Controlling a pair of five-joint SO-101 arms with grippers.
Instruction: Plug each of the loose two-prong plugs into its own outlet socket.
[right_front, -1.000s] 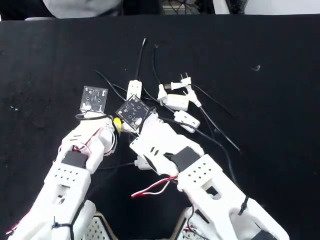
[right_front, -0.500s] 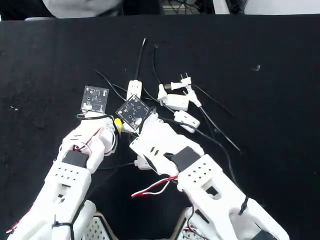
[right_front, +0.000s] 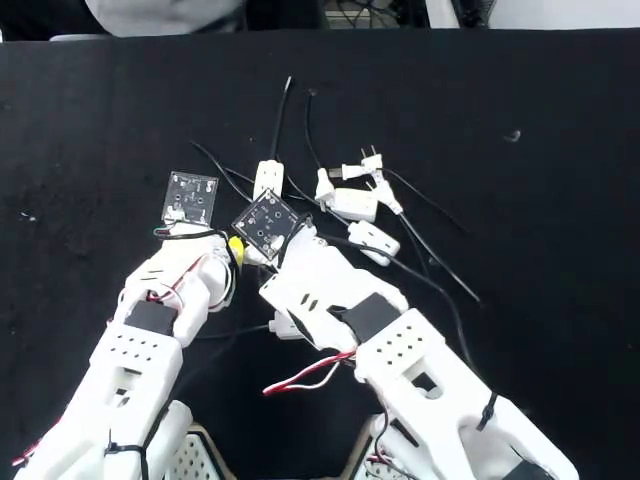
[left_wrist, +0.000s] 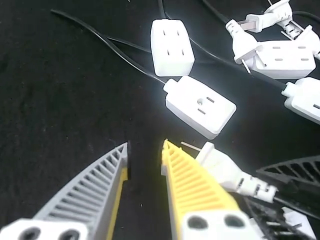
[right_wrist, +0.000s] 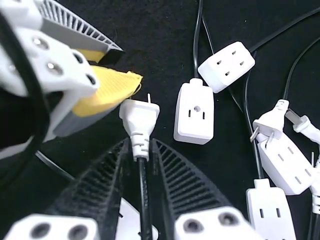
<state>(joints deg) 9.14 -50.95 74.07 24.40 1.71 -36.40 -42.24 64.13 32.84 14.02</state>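
My right gripper (right_wrist: 140, 145) has its black fingers shut on a white two-prong plug (right_wrist: 139, 119), prongs pointing past a white single outlet socket (right_wrist: 195, 112) a short way to the side. In the left wrist view the same plug (left_wrist: 220, 162) lies just beside that socket (left_wrist: 200, 106). My left gripper (left_wrist: 145, 149) is open, its grey and yellow fingers empty, right beside the held plug. A second socket block (left_wrist: 172, 46) lies beyond. Another loose plug (right_wrist: 267, 122) rests against a multi-outlet block (right_wrist: 286, 161). From above, both grippers sit close together near the cable cluster (right_front: 350, 200).
Black cords (right_front: 430, 245) fan out across the black table from the cluster of white sockets, toward the back and right. Two square marker plates (right_front: 188, 198) (right_front: 268, 224) sit above the grippers. Open table (right_front: 540, 200) lies at the far right and far left.
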